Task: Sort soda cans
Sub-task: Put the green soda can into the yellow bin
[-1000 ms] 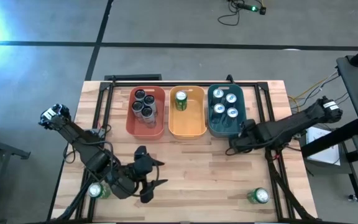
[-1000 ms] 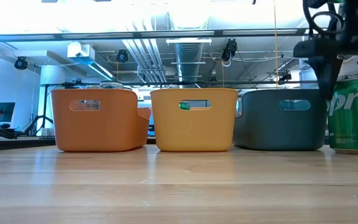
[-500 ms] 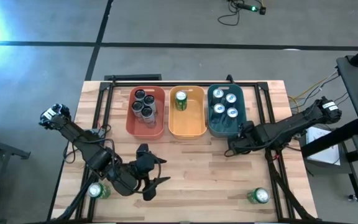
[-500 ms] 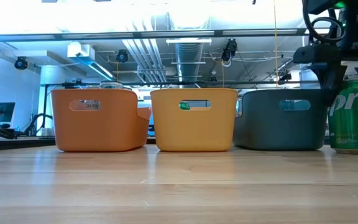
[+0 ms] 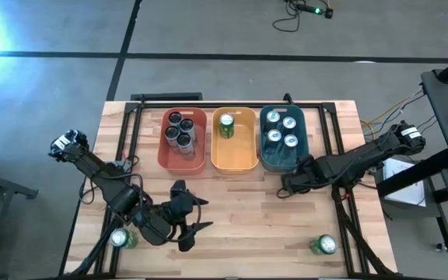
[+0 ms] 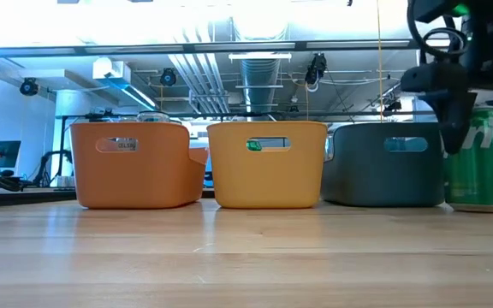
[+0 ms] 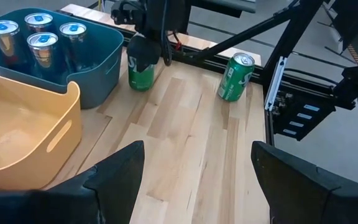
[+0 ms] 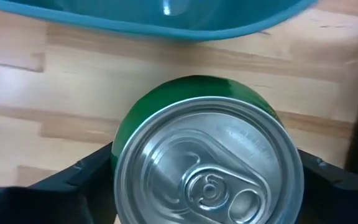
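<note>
A yellow rectangular plastic tub (image 5: pixel 234 159) stands on the pale wooden slatted table (image 5: pixel 247 218). A red rectangular plastic tub (image 5: pixel 166 152) sits just beside it on one side, a teal rectangular plastic tub (image 5: pixel 267 159) on the other.

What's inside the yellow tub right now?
One green can stands upright at the far end of the yellow tub. The rest of its floor looks bare from above. In the low view the tub wall hides the inside, apart from a green glimpse through the handle slot.
</note>
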Motion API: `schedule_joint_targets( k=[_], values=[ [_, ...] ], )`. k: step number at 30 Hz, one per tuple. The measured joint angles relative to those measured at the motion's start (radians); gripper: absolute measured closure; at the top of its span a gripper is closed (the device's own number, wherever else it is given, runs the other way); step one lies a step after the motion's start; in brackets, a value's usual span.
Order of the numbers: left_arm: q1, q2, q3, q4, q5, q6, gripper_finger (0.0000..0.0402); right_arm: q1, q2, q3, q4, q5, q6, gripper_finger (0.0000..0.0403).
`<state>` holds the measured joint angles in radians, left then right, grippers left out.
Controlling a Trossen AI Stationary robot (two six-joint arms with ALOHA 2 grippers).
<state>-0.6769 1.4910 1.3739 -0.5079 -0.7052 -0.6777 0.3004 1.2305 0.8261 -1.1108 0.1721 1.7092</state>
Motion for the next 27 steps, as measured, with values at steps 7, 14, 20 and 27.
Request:
schedule_joint_targets(
  k=[7, 14, 20, 27],
  values=[
    [-0.003, -0.006, 0.0, -0.058, 0.051, 0.02, 0.0121, 0.021, 0.045, 0.102, 0.028, -0.095, -0.101, 0.0107],
    [-0.004, -0.065, 0.006, -0.195, 0.104, 0.023, 0.0123, 0.076, 0.256, 0.468, 0.038, -0.138, -0.289, 0.0104],
    [-0.001, -0.101, 0.006, -0.161, 0.044, 0.051, 0.0123, 0.036, 0.44, 0.88, -0.054, -0.138, -0.557, 0.0103],
    [0.001, -0.097, 0.006, -0.121, 0.016, 0.066, 0.0123, -0.141, 0.52, 1.182, -0.186, 0.042, -0.882, 0.0102]
  ],
)
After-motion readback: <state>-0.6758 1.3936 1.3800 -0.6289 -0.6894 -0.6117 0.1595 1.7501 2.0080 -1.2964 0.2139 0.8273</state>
